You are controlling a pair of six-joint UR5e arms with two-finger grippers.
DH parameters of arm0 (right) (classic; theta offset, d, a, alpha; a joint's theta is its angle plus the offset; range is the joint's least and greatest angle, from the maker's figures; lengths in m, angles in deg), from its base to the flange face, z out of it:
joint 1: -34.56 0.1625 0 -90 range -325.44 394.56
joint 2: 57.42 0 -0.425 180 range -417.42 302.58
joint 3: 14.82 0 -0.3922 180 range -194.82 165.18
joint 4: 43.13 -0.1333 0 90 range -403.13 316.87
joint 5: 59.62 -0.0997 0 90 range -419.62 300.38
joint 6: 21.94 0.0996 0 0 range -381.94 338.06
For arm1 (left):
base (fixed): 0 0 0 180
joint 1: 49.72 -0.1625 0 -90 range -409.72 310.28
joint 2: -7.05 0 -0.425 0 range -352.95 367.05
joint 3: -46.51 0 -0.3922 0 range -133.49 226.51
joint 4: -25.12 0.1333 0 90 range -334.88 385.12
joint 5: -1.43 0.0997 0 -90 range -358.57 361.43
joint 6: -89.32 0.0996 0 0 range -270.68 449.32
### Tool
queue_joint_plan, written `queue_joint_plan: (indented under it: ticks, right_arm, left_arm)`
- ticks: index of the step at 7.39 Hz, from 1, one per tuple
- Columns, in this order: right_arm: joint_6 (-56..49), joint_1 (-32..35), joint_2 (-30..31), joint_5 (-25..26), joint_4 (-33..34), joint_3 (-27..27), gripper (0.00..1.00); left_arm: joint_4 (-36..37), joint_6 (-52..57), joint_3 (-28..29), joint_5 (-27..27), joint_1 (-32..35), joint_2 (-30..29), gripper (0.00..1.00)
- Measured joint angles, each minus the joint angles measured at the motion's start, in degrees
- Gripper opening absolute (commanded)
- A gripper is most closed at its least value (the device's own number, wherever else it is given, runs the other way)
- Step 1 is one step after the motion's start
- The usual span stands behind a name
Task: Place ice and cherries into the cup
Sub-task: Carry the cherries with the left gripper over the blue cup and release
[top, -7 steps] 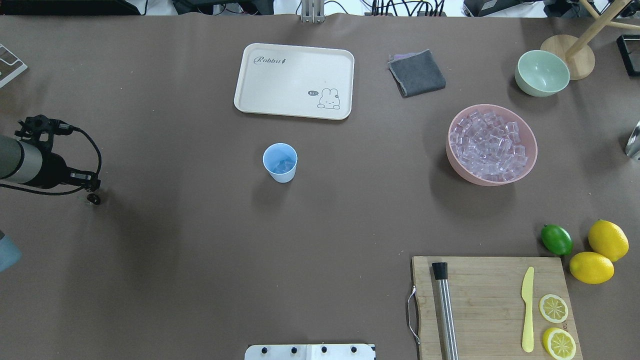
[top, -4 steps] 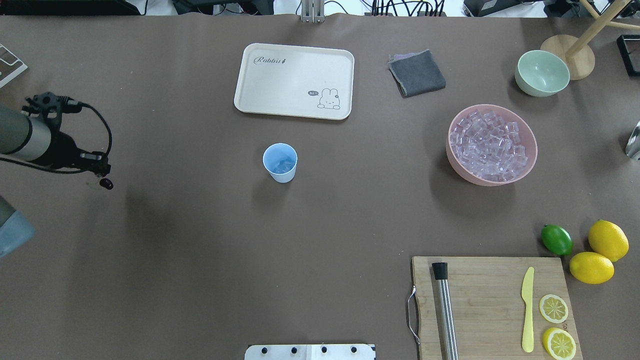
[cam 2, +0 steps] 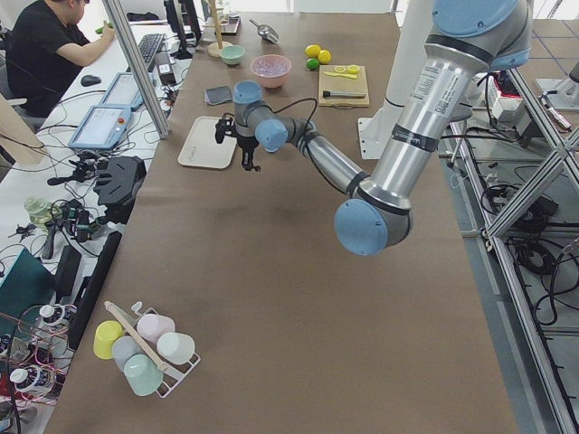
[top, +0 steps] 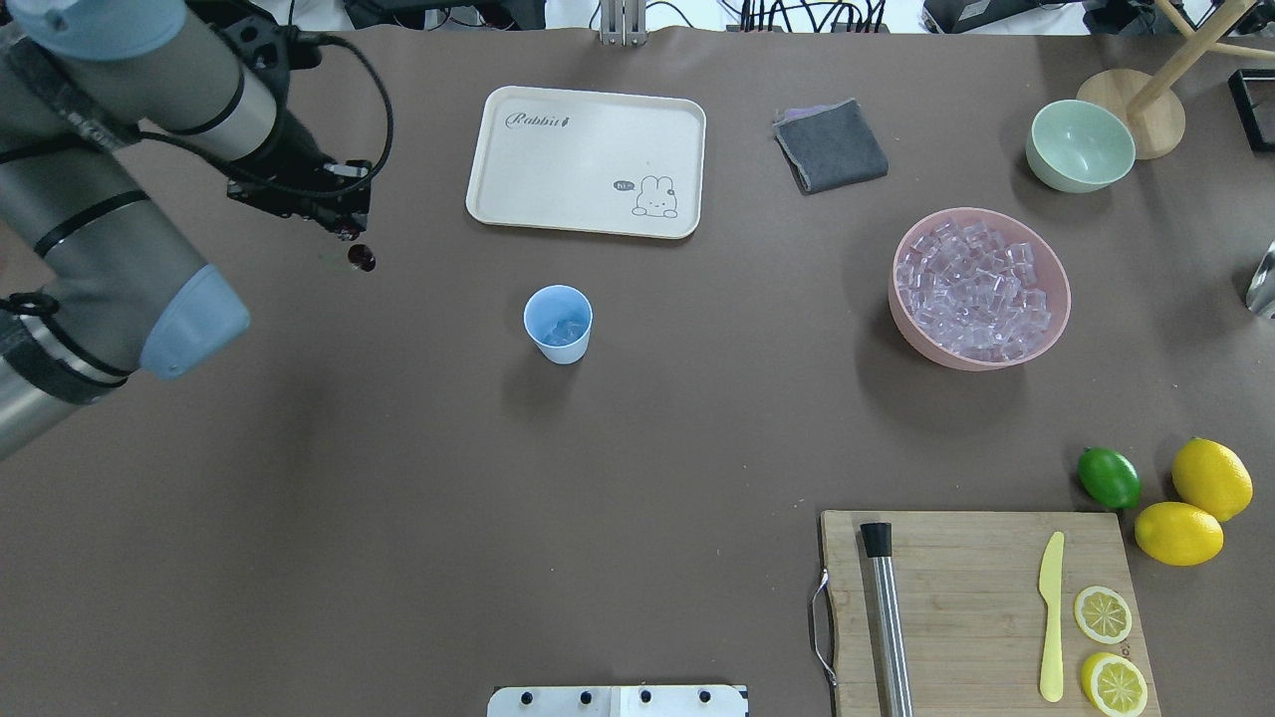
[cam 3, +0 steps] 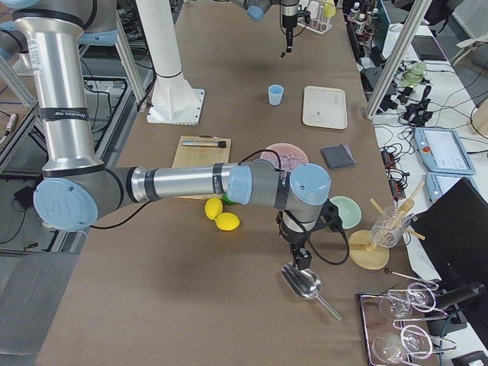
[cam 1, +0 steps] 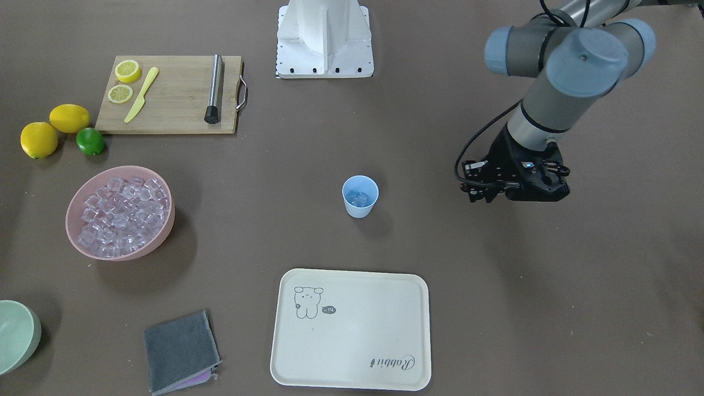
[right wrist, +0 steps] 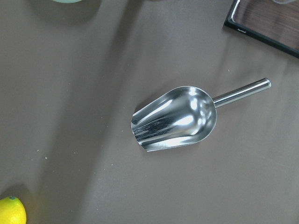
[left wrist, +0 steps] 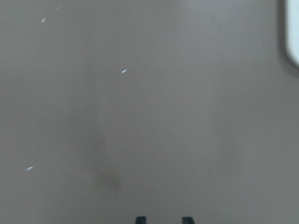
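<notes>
**Cherries aloft, cup waiting**

The left gripper (top: 347,235), in the upper left of the overhead view, is part shut, holding the cherries. The cherries (top: 362,259) dangle just below it, clear of the table. Its wrist camera shows only two dark fingertips (left wrist: 140,219) at the bottom edge.

The light-blue cup (top: 558,323) stands near the frame's centre, down and right of the gripper and well apart from it. A few ice cubes (top: 568,327) lie inside.

The ice step looks done and the cherry step is in hand. The next move calls for carrying the fruit over the rim and releasing it.

The right gripper (cam 3: 299,258) hangs over a steel scoop (right wrist: 175,119). I cannot tell how far open it is.
</notes>
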Motion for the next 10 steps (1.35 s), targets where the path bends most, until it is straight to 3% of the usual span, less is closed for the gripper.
queue_joint_plan:
  ticks: [3, 5, 8, 10]
  right_arm:
    - [0.0, 0.0, 0.1, 0.1, 0.0, -0.1, 1.0]
    - [0.2, 0.1, 0.0, 0.2, 0.3, -0.2, 1.0]
    - [3.8, 0.0, -0.1, 1.1, 0.5, -0.4, 1.0]
    - [4.5, 0.1, -0.9, -1.9, 4.5, -0.4, 1.0]
  left_arm:
    - [1.5, -9.5, 2.1, 6.4, -6.5, -9.1, 0.36]
    - [-0.3, -12.7, 3.5, 10.5, -9.9, -10.2, 0.37]
    - [-1.0, -14.0, 3.7, 11.4, -11.5, -10.3, 0.37]
    - [-1.0, -14.2, 3.6, 11.4, -11.6, -10.3, 0.38]
